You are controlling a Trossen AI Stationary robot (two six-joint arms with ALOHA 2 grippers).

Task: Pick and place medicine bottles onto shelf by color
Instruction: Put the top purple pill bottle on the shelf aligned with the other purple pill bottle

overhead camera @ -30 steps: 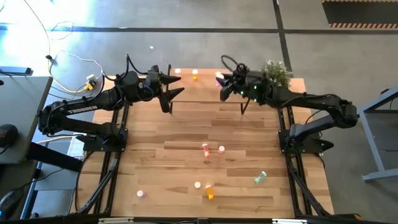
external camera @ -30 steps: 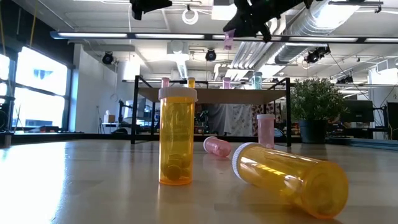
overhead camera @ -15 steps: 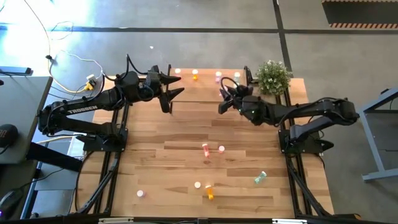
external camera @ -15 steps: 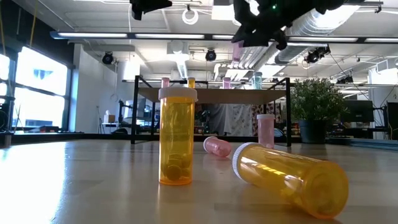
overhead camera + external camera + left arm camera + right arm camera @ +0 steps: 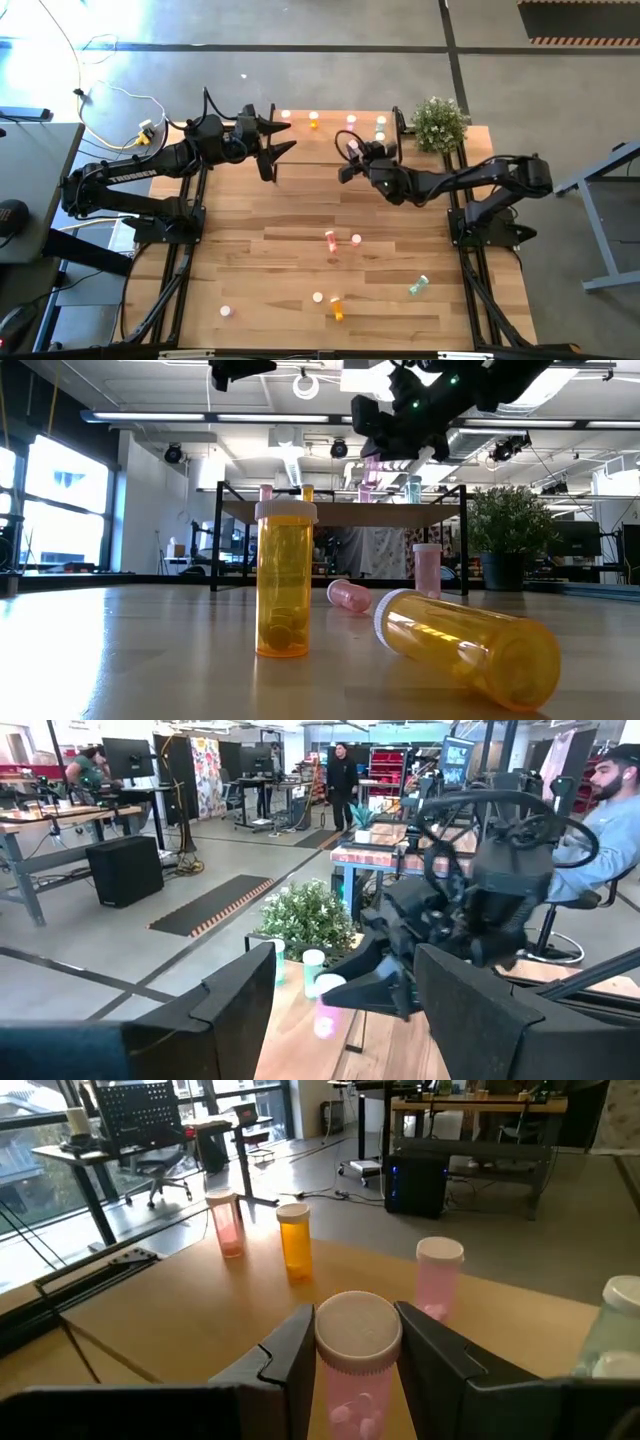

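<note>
the wooden table (image 5: pixel 300 210) carries scattered medicine bottles (image 5: pixel 330 240), the shelf (image 5: pixel 320 135) and a potted plant (image 5: pixel 440 122).

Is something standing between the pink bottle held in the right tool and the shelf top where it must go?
Nothing visible blocks it. The right tool holds the pink bottle over bare shelf; another pink bottle stands just beyond, so room is limited there.

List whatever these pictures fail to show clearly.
- High view: the translucent pink pill bottle with a white cap is almost wholly hidden by the right gripper that holds it.
- Right wrist view: the pale capped bottle on the light wood shelf is cut off by the picture's edge, so its colour is unclear.
- Low view: the open left gripper is cut off by the top edge.
</note>
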